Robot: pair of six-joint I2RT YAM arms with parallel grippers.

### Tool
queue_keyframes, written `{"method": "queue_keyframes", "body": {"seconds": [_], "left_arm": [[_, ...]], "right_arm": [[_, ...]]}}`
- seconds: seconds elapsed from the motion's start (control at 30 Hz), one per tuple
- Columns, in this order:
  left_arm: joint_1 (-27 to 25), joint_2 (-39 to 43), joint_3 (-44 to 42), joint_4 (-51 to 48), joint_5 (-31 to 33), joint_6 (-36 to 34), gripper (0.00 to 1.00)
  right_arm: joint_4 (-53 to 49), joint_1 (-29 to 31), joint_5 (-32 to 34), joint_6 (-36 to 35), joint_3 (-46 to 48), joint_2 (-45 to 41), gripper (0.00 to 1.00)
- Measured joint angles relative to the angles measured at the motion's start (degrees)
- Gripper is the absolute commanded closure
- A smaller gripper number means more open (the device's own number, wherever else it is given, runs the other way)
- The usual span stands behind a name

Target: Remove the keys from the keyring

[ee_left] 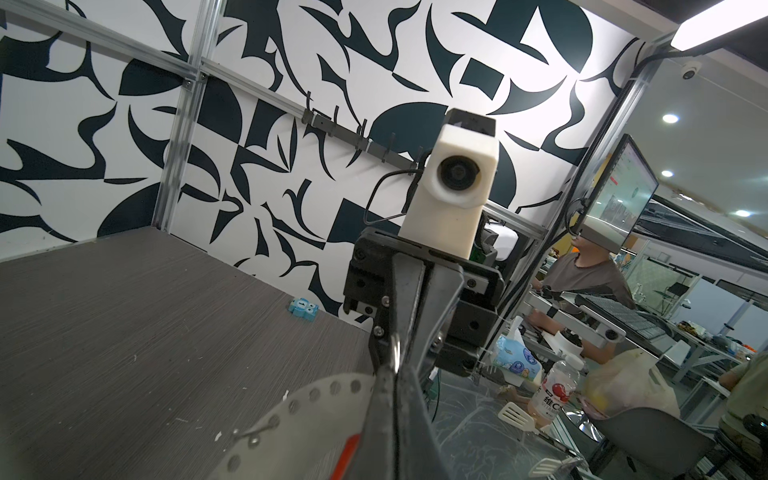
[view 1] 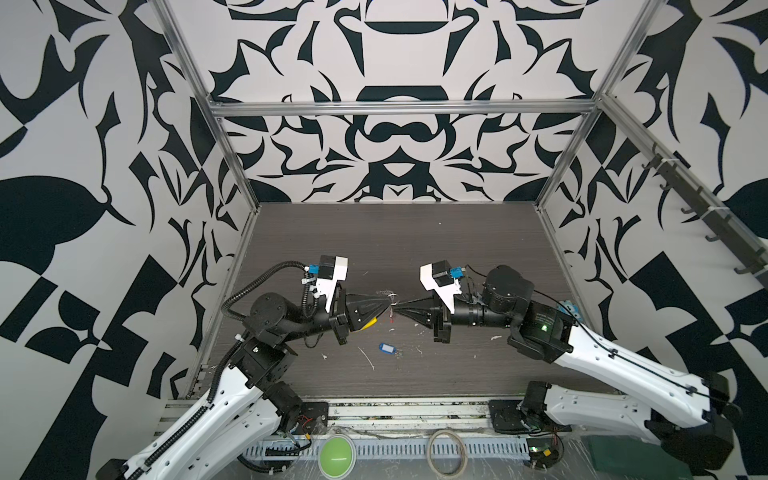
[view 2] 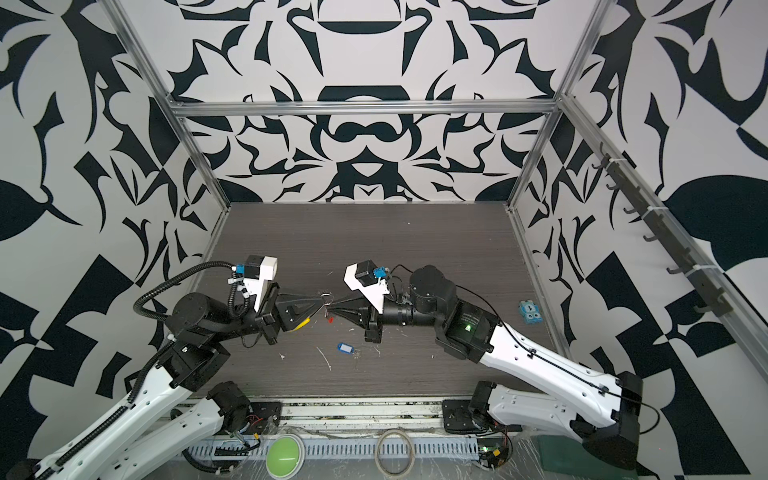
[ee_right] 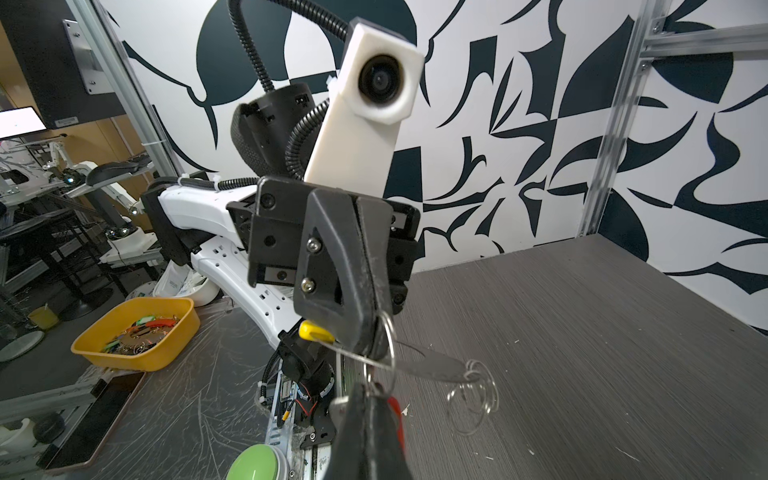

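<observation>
Over the table's middle, in both top views, my left gripper (view 1: 388,304) and right gripper (view 1: 398,308) meet tip to tip. In the right wrist view the left gripper (ee_right: 372,336) is shut on the keyring (ee_right: 349,355), a thin grey wire with a yellow sleeve (ee_right: 314,331) beside the jaws. My right gripper (ee_right: 368,390) is shut on the small silver ring of the keys with the red tag (ee_right: 397,411), which hangs below. Loose wire coils (ee_right: 473,390) dangle beyond. A blue key tag (view 1: 386,347) lies on the table nearer the front.
A green button (view 1: 336,455) and a beige hoop (view 1: 446,451) sit on the front rail. A small blue toy (view 2: 530,311) lies by the right wall, under a hook rail (view 1: 685,195). A yellow bin (ee_right: 137,332) of tags stands outside the cell.
</observation>
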State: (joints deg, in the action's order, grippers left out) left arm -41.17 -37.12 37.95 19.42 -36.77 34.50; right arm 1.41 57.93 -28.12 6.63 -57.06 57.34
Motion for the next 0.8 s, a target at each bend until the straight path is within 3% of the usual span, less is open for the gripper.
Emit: {"method": "queue_keyframes", "body": {"seconds": [0.17, 0.23, 0.37, 0.53, 0.8], "left_arm": [[0.00, 0.57, -0.02, -0.92, -0.04, -0.17, 1.00], [0.00, 0.90, -0.04, -1.01, -0.04, -0.24, 1.00], [0.00, 1.20, -0.11, -0.76, -0.02, -0.37, 1.00], [0.00, 1.38, -0.87, -0.28, 0.46, -0.37, 1.00], [0.00, 2.56, -2.01, -0.04, 2.12, -0.37, 1.00]], "right_arm": [[-3.02, 0.42, 1.81, -0.68, -0.11, -1.16, 0.58], [-3.65, 0.52, 3.17, -1.07, 0.02, -2.34, 0.50], [-1.36, 0.04, 4.52, -0.35, 0.44, -5.25, 0.48], [3.72, -1.01, 2.69, 2.49, -0.44, -2.71, 0.47], [6.27, -1.22, -0.37, 6.58, -0.61, 1.97, 0.58]]}}
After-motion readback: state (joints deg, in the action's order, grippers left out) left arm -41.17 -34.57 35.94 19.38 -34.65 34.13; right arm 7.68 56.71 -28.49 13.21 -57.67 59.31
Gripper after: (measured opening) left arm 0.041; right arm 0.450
